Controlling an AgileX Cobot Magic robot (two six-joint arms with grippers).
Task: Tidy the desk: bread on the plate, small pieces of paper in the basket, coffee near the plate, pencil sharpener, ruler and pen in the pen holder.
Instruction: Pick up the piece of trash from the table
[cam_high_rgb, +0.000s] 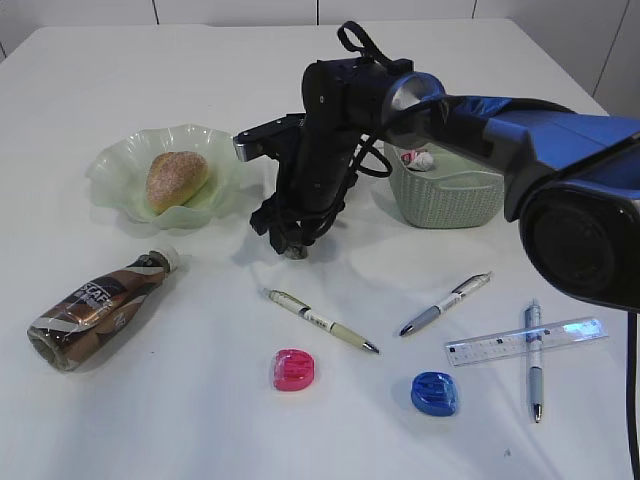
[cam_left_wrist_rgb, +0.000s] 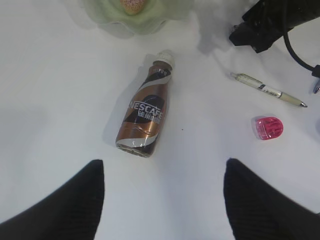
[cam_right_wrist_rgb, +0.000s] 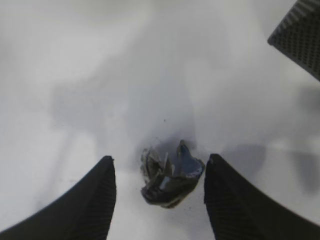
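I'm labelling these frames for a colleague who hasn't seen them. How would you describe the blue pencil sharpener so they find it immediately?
Start at the sage-green basket on the right half of the desk, then come toward the near edge, past the clear ruler. Just left of the ruler's near end sits the blue pencil sharpener. Its twin further left is pink; the pens nearby are long and thin.

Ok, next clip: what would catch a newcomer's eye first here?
The right arm, reaching across the middle, its right gripper down at the desk with the jaws either side of a crumpled paper scrap. After that, the bread already in the plate at back left, with the coffee lying on its side in front of it. Bright pink and blue sharpeners sit up front among scattered pens.
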